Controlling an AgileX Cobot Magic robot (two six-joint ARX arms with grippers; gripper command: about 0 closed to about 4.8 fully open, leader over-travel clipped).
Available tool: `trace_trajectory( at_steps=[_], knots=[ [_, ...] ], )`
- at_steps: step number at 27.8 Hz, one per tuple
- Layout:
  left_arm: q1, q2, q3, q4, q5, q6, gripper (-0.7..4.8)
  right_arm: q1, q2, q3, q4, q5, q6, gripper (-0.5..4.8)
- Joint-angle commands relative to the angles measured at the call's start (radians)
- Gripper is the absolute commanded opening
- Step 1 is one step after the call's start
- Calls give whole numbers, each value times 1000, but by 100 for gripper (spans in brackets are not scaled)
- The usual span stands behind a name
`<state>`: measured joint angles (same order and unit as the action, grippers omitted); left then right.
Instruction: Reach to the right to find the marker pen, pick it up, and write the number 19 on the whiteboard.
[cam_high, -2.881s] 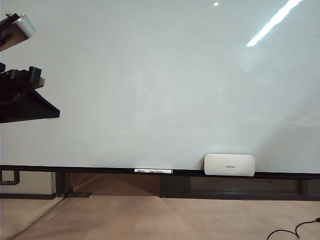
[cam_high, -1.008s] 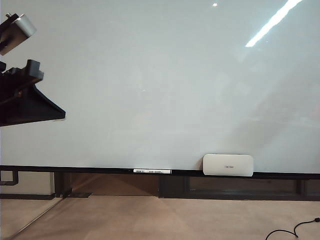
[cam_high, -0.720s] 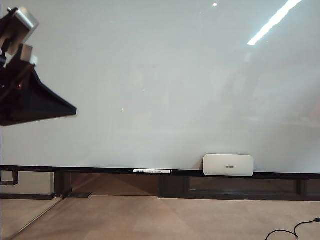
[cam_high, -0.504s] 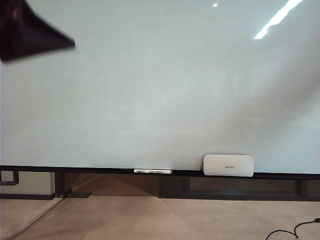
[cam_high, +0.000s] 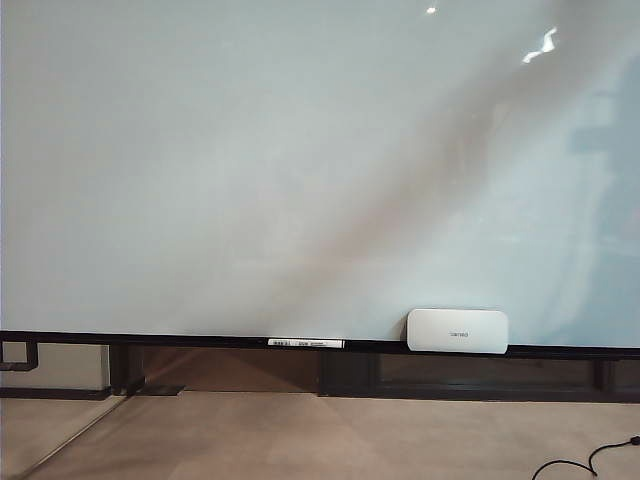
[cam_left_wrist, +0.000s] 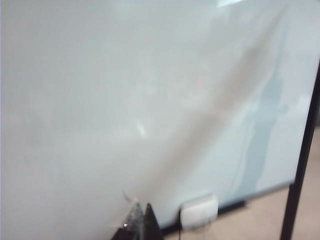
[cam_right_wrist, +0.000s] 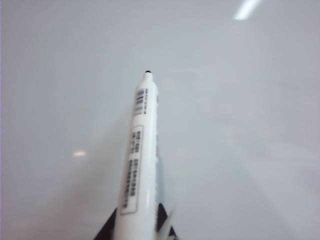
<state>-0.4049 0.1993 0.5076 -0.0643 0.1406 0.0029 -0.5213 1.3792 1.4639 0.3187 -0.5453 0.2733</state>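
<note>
The whiteboard (cam_high: 250, 170) fills the exterior view, glossy and bare; no number 19 shows on it. Neither gripper appears in the exterior view. In the right wrist view my right gripper (cam_right_wrist: 136, 226) is shut on the white marker pen (cam_right_wrist: 139, 155). The pen's uncapped black tip (cam_right_wrist: 148, 73) points at the whiteboard (cam_right_wrist: 240, 125), and I cannot tell whether it touches. In the left wrist view my left gripper (cam_left_wrist: 142, 222) faces the whiteboard (cam_left_wrist: 75, 100) with its two dark fingertips pressed together and nothing between them.
A white rounded eraser (cam_high: 457, 330) sits on the board's dark lower ledge (cam_high: 150, 339), seen also as the eraser (cam_left_wrist: 199, 211). A flat white label is stuck on the ledge. A dark stand post (cam_left_wrist: 302, 165) rises beside the board. A black cable (cam_high: 585, 462) lies on the floor.
The left arm's dark gripper, at the left edge of the exterior view, tilted, rose and left that view. A broad diagonal shadow now crosses the board.
</note>
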Motion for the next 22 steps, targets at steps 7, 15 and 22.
trace_trajectory(
  at_steps=[7,15,22],
  knots=[
    [0,-42,174,-270,-32,53,-5,384,-61,5,-155,72,5,-2],
    [0,-42,216,-271,-21,48,-5,726,-16,6,-212,283,-95,-2],
    [0,-41,228,-272,-2,49,-5,936,25,8,-260,454,-132,-2]
  ],
)
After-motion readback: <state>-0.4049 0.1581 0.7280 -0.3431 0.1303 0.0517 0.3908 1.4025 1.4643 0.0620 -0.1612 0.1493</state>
